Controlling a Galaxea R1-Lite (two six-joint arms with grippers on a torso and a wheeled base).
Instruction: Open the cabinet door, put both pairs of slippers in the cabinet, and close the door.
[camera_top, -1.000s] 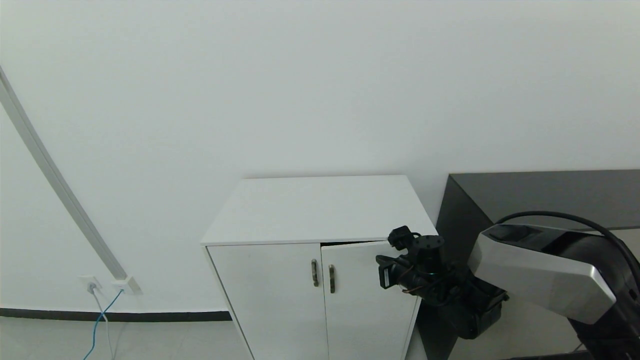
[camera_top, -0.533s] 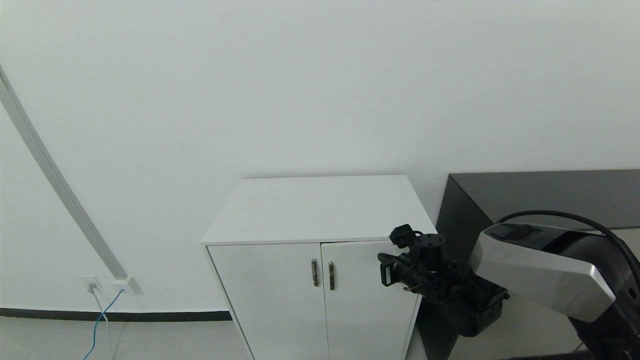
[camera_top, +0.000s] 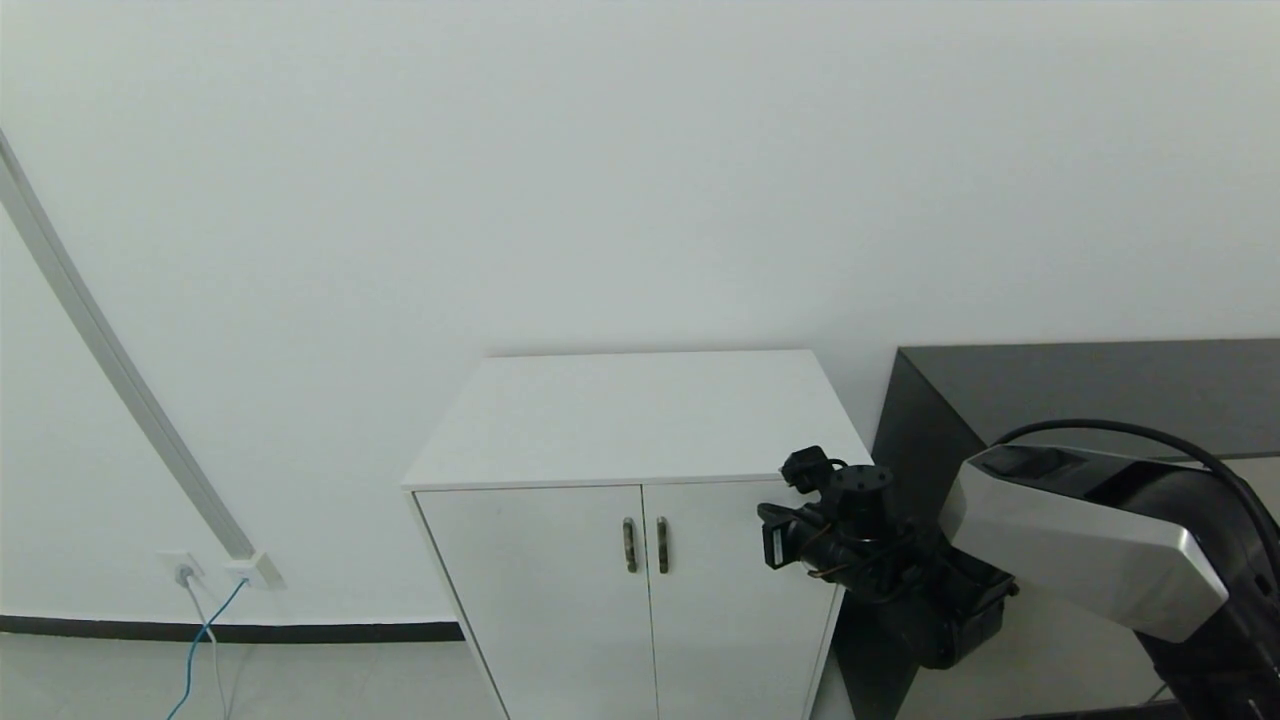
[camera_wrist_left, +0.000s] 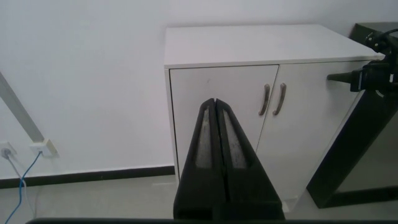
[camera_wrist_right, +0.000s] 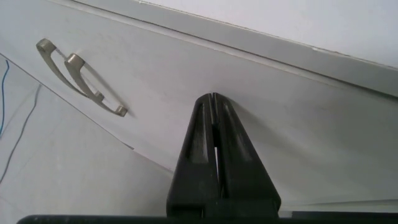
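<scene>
The right claw had its fingers pressed together, tips pointed at the upper part of the right door, to the outer side of its handle; whether the tips touched the panel could not be told. The left claw was also closed flat, held well back from the cabinet and aimed toward the left door. The white cabinet stood against the wall with both doors shut, the two handles side by side at the centre seam, the left handle just beside the right one. Anything inside was hidden behind the doors. A dark desk stood just beside the cabinet on the right. Low on the wall to the left sat a socket with a blue cable hanging from it.
</scene>
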